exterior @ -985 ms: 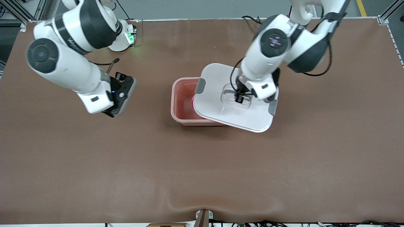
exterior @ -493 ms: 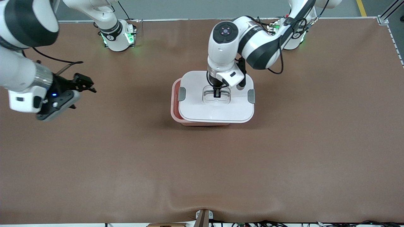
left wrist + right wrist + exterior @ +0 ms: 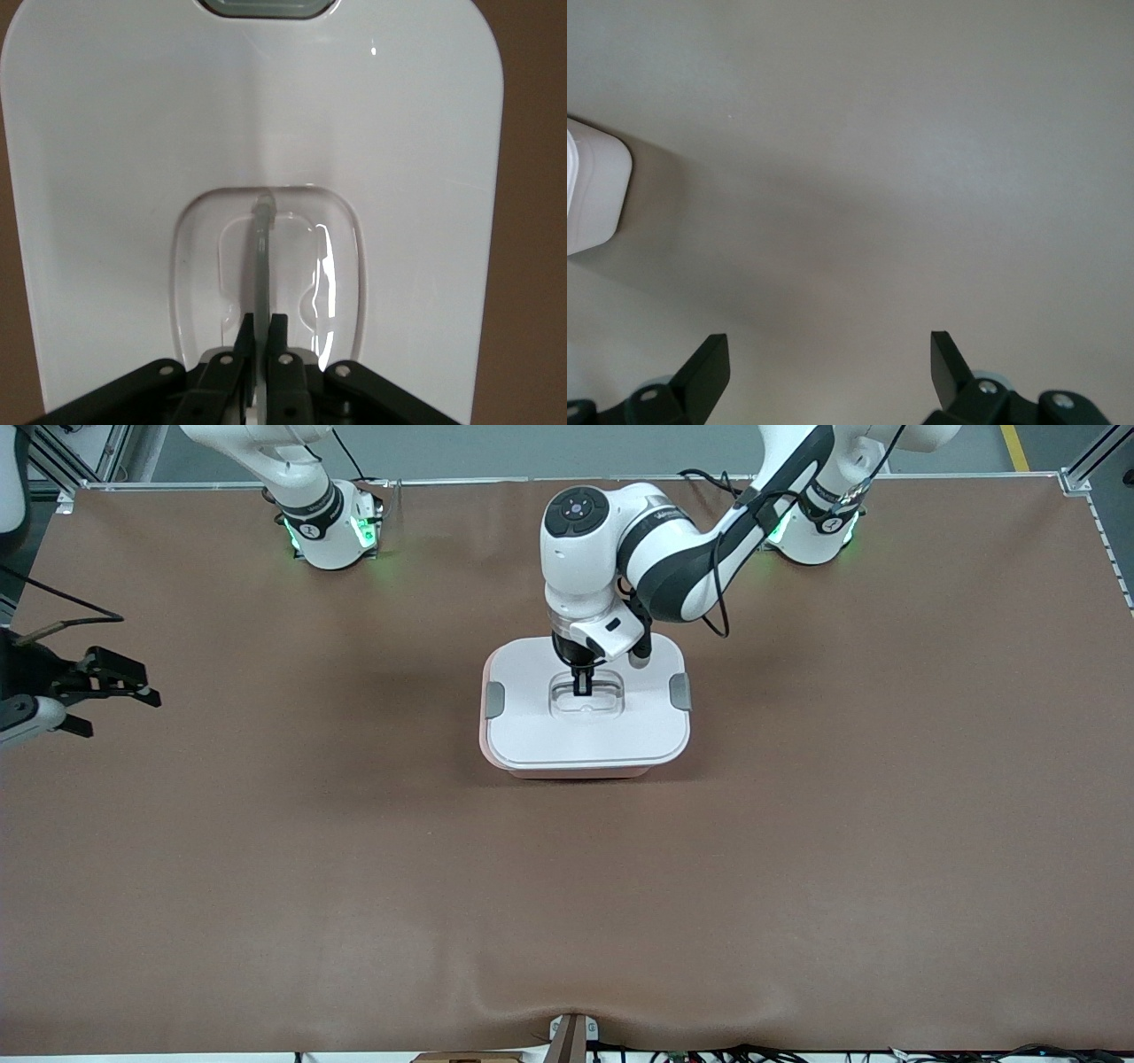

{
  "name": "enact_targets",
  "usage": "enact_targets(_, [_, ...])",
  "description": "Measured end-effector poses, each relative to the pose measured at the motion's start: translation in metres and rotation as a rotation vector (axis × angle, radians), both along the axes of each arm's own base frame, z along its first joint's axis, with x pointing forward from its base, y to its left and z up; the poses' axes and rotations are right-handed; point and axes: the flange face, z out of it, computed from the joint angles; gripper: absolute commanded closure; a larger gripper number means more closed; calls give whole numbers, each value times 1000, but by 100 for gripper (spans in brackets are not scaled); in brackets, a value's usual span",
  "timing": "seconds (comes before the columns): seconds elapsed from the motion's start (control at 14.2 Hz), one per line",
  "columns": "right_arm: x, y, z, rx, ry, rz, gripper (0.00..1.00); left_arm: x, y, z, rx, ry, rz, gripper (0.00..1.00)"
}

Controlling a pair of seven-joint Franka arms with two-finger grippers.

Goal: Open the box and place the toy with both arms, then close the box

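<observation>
The box [image 3: 585,766] stood near the middle of the tabletop [image 3: 567,886], somewhat toward the edge where the arm bases stand. One second earlier the lid [image 3: 532,735] had hung skewed and offset toward the left arm's end, with the pink interior exposed. Half a second earlier it was nearly aligned, with only a strip of the tub showing at the right arm's end. At this moment the lid lay squarely over the tub, both grey clips [image 3: 494,700] level. The toy was not visible; it was judged to be inside.

The left claw [image 3: 583,687] was shut on the clear handle [image 3: 262,257] in the lid's recess. Closing was judged nearly complete; release and possibly clip seating remained.

The right claw [image 3: 120,682] had withdrawn to the tabletop edge at the right arm's end, fingers [image 3: 709,365] spread wide and empty, waiting.
</observation>
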Motion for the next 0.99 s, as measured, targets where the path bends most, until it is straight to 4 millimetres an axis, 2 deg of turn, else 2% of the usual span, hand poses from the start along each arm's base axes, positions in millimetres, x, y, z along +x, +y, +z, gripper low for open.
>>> enact_targets(0.28, [-14,-1,-3,-36,-15,-240,0,-3,-5,-1,-13,-3,-1,100])
enact_targets(0.56, [-31,-6,-4,-64,24,-400,0,-3,-8,-8,-12,6,-5,100])
enact_targets(0.84, [-33,2,-5,-81,42,-457,0,-5,-13,-12,-13,12,-10,100])
enact_targets(0.99, [-33,-1,-5,-84,44,-463,0,-3,-12,-12,-12,12,-8,100])
